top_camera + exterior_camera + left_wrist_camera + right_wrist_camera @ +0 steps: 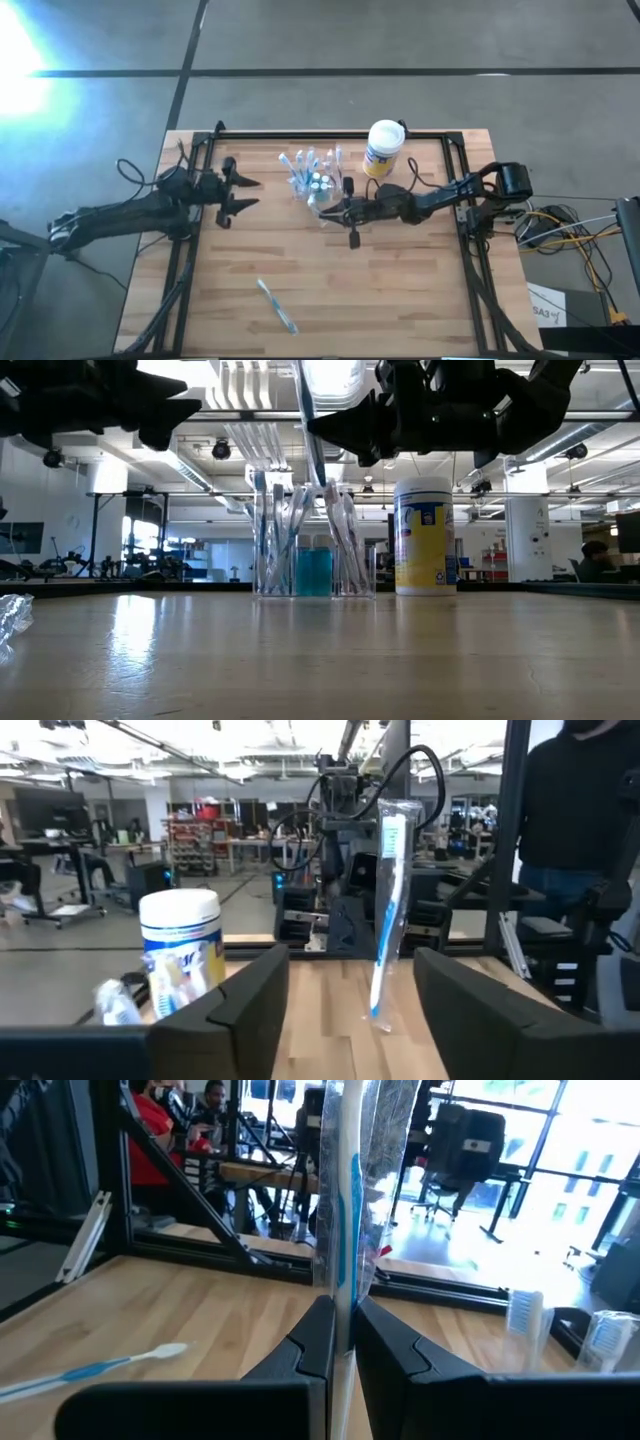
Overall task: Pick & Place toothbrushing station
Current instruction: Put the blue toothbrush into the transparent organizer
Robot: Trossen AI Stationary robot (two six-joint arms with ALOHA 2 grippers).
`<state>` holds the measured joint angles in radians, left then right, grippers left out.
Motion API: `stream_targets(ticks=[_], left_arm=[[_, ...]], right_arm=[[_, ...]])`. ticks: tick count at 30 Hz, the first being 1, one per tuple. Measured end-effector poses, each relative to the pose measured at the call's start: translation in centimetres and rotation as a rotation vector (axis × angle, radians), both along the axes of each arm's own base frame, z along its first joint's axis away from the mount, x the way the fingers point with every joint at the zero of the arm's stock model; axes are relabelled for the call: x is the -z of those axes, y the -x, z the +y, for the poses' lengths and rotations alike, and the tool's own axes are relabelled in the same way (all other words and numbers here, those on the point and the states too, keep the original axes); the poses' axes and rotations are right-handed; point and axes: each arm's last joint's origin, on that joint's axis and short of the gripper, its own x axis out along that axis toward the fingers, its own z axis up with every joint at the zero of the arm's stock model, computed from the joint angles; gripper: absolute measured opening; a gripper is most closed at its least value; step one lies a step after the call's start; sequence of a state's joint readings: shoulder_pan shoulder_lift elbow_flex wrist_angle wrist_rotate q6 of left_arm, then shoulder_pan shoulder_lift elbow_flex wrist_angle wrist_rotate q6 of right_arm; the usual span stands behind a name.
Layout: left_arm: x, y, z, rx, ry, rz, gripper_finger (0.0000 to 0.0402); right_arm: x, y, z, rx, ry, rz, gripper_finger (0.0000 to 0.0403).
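Behind your wooden worktop [400, 300] a bright workshop stretches away, with a person in red visible past the frame in the right wrist view. Your right hand [345, 212] sits near the middle of the worktop, its fingers [390, 1350] pinched tight on a wrapped toothbrush [345, 1200] with a blue stripe that stands upright between them. Just beside that hand, toward the back edge, stands the toothbrushing station [312, 180], a clear holder [312, 565] crowded with wrapped brushes and a blue-tinted block at its centre. A white canister [383, 148] with a yellow-blue label stands just to the right of the station. Your left hand [240, 193] hovers over the left part of the worktop, well apart from the station, fingers [250, 1005] spread wide and gripping nothing. Nearer the front edge, a lone toothbrush [277, 305] lies flat, well apart from everything else.
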<state>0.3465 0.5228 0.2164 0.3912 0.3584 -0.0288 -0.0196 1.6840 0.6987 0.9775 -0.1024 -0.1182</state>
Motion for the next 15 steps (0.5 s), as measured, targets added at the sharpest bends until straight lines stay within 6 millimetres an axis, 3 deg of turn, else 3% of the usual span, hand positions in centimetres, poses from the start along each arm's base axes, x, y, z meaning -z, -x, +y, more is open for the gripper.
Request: stream_targets(ticks=[11,15], left_arm=[[-1.2,-3.3,-0.5,0.139,-0.002,0.096,0.0232],[-2.3,-4.7,-1.1,0.194,-0.044,0.007,0.0232]], right_arm=[[-0.1,0.0,0.0,0.033,-0.06,-0.005,0.0023],[-0.3,0.0,-0.1,0.048,-0.082,-0.022,0.0023]])
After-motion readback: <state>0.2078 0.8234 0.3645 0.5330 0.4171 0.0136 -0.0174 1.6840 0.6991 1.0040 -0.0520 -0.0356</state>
